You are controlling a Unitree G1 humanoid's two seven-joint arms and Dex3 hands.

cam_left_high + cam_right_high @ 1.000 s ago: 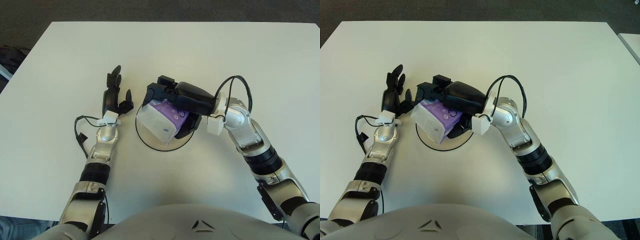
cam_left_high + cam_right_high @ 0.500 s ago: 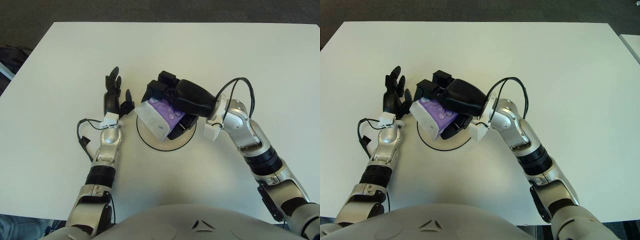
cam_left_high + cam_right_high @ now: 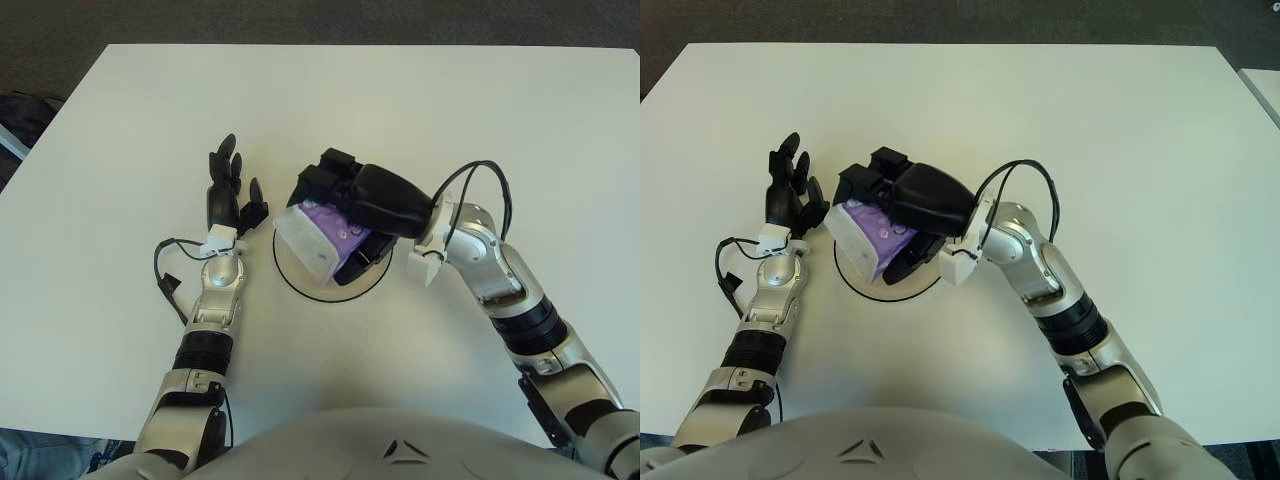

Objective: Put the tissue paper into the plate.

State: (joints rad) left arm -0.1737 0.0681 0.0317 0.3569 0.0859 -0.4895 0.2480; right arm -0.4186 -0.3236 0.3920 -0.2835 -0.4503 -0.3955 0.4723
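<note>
A purple and white tissue pack (image 3: 318,238) sits tilted over the white plate (image 3: 300,284), whose rim shows as a dark ring. My right hand (image 3: 345,195) is over the plate, with its black fingers curled around the pack from above and behind. My left hand (image 3: 230,190) shows just left of the plate, fingers spread and pointing away from me, holding nothing. The same pack (image 3: 868,232) and the same right hand (image 3: 902,193) appear in the right eye view. Most of the plate's inside is hidden under the pack and hand.
The white table (image 3: 480,110) spreads wide around the plate, with dark floor beyond its far edge. A black cable (image 3: 470,175) loops off my right forearm, and another cable (image 3: 165,270) hangs by my left wrist.
My right hand with the pack has shifted slightly over the plate, the pack settling a little lower. My left hand has stayed almost still just left of the plate rim.
</note>
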